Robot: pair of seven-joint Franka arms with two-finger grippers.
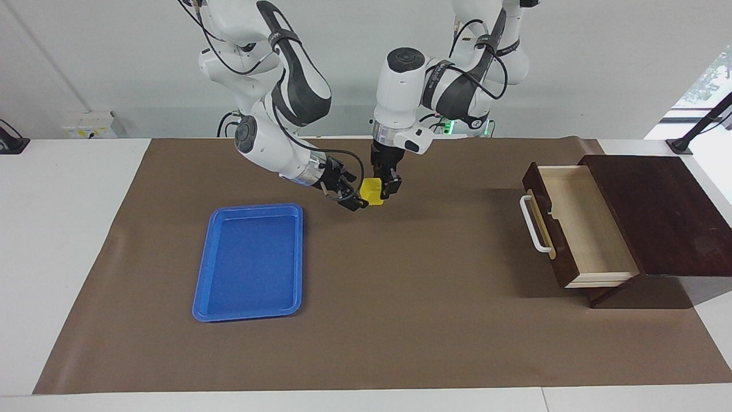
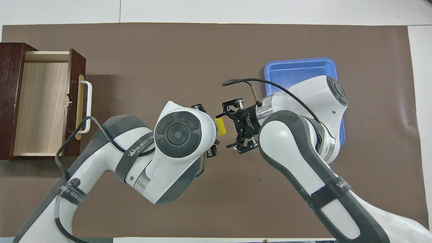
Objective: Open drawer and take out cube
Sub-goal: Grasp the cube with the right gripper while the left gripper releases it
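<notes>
One cube (image 1: 372, 191): small, bright yellow, smooth, blocky, clamped in left gripper (image 1: 384, 189), up over bare brown mat (image 1: 412, 320).
Right gripper (image 1: 350, 197): fingers spread wide, just beside cube.
One drawer (image 1: 577, 223): dark wood, pale interior, white bar handle, pulled out, well apart toward left arm's end.
One flat blue tray (image 1: 251, 260), glossy, rounded corners, near right gripper.

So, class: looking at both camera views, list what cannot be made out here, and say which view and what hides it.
- Most of the cube: overhead view, under the left arm's wrist.
- Where the left gripper meets the cube: facing view, too small to read.
- Part of the blue tray: overhead view, covered by the right arm.
- Whether the right gripper touches the cube: too close in either view.
- The drawer box's inner end: both views, under its dark top.
</notes>
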